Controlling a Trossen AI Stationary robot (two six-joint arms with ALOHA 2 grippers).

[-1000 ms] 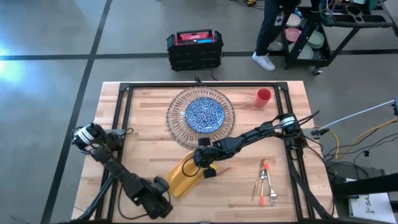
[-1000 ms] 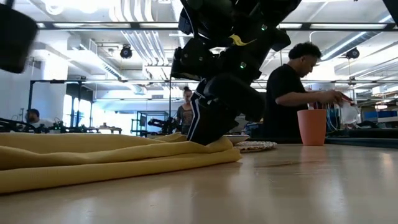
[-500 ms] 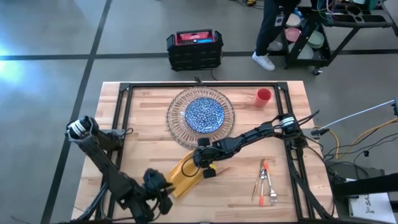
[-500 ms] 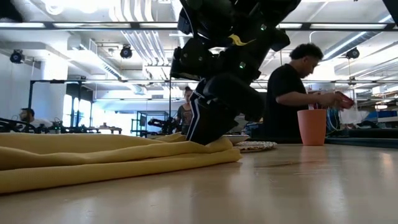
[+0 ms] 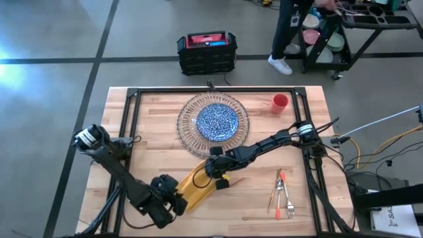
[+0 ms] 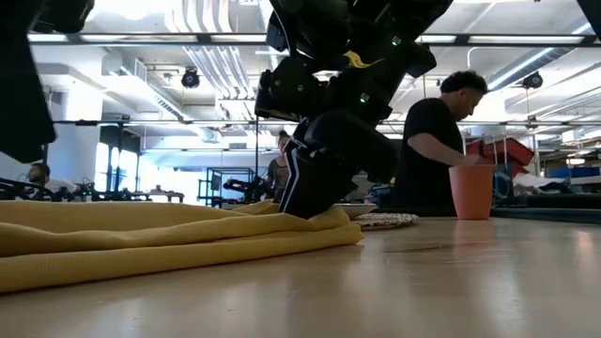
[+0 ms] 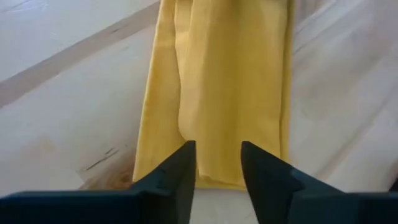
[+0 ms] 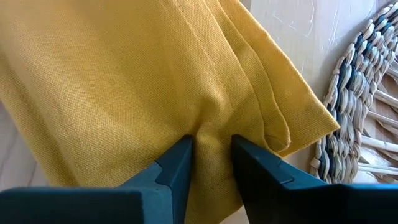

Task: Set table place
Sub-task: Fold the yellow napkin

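A yellow cloth napkin [image 5: 193, 186], folded into a long strip, lies flat on the table [image 5: 152, 152] just nearer than the woven wicker charger [image 5: 188, 109]. The blue-patterned plate [image 5: 217, 121] sits on the charger. My right gripper [image 5: 215, 173] is down on the napkin's far end, shut on the cloth. My left gripper [image 5: 173, 198] hovers open over the napkin's near end [image 7: 211, 177], touching nothing. The red cup [image 5: 280, 103] stands at the far right. The orange-handled cutlery [image 5: 283, 195] lies at the near right. My right gripper pinches a pucker of the napkin's top cloth [image 8: 211, 127] between its two fingers, near the far end by the charger [image 8: 367, 106]. The fingers come from above, slanting down. Folded layers show at the edge beside them [image 8: 280, 134]. The napkin stays lying on the table.
A black frame rail [image 5: 132, 132] runs along the table's left, far and right sides. A person stands at a cart beyond the far right corner [image 5: 291, 33]. A black and red crate [image 5: 206, 51] sits on the floor behind the table. Bare wood lies between napkin and cutlery.
My left gripper has moved from the table's near edge toward the napkin's near end and now stands over it. My right gripper and the napkin have kept still.
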